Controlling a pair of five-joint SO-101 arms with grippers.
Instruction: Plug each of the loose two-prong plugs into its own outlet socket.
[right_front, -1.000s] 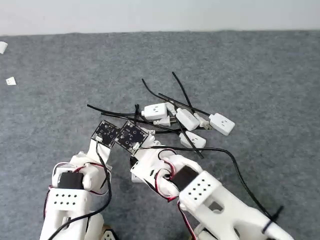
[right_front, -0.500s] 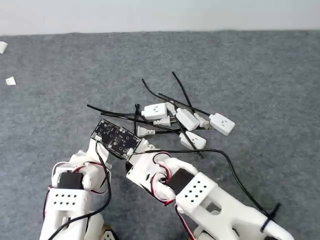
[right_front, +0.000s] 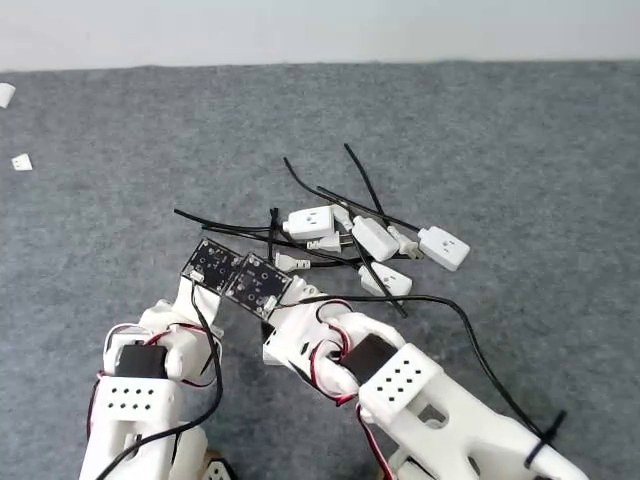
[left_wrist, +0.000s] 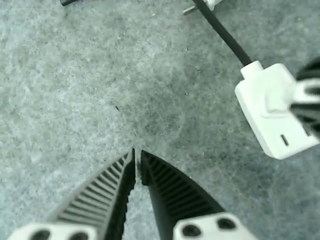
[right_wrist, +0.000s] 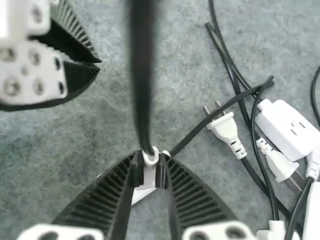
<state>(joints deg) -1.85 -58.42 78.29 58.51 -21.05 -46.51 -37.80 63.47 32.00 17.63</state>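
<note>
Near the front of the grey tabletop (right_front: 120, 130) your two arms stand close together, side by side. Your right gripper (right_wrist: 148, 161) is closed firmly on a white two-prong plug (left_wrist: 272, 117), and the plug's black cord (right_wrist: 141, 75) rises up from between the fingers. An outlet socket lies on the tabletop under the held plug, just beside your left gripper (left_wrist: 136, 161). Your left gripper holds nothing. Its two ribbed fingers are almost together, with only a narrow slit between them, and they point down at bare grey surface.

Just beyond this socket you find a loose two-prong plug (right_wrist: 224, 128). It lies flat on the tabletop and both its prongs are free. Behind this plug is the tangle of the other pieces. A second outlet socket (right_front: 310, 220) lies at the near-left side of the tangle, and a third outlet socket (right_front: 443, 247) lies at its right end, well apart from your grippers. Thin black cords cross over and under each other between these sockets, so which cord belongs to which piece I cannot tell
</note>
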